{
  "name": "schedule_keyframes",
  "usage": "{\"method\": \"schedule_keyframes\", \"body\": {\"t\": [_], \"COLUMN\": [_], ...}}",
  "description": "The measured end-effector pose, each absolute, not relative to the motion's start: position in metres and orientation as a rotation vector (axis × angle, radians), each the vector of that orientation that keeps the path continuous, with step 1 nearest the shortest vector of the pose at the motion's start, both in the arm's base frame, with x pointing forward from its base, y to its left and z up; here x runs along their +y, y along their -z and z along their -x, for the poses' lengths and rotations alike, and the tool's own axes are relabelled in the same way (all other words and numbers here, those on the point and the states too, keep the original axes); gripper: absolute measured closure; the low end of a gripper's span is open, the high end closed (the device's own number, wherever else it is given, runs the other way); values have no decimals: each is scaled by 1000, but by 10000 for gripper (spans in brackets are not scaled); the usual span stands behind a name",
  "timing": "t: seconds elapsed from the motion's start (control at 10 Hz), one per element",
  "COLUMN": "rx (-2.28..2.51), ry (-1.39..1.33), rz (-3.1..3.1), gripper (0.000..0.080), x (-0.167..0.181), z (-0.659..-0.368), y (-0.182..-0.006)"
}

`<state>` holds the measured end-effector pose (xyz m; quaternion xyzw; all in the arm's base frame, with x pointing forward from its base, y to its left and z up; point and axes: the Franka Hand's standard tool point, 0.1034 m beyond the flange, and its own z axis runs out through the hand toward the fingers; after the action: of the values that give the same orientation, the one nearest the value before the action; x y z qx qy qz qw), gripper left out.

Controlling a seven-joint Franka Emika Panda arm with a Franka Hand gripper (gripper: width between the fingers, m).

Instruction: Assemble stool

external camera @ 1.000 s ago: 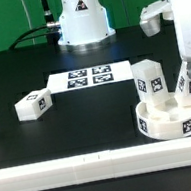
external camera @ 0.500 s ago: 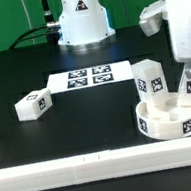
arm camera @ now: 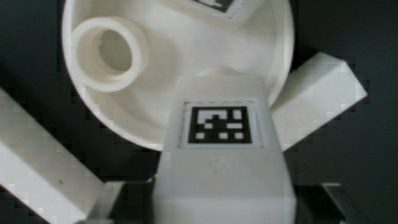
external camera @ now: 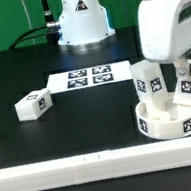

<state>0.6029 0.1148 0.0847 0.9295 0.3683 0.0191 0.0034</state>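
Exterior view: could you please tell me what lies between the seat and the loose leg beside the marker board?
Nothing: between loose leg and seat, the exterior view shows only bare table.

One leg (external camera: 147,78) stands on the seat (external camera: 168,123) — a loose leg (external camera: 31,106) lies apart.

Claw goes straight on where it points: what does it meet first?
Probably the round white plastic disc seat; the white blocky leg held in the claw would touch it first. Depth unclear.

An upright leg (external camera: 146,78) crowds the seat (external camera: 167,120), while the table (external camera: 89,125) beside lies open.
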Motion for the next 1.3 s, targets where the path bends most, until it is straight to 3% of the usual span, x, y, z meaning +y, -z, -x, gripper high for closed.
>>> {"method": "schedule_keyframes", "body": {"t": [1.3], "rx": [-296], "ry": [-73], "rz": [-3137], "gripper": [459], "x": [111], "z": [-603], "y": [-83]}}
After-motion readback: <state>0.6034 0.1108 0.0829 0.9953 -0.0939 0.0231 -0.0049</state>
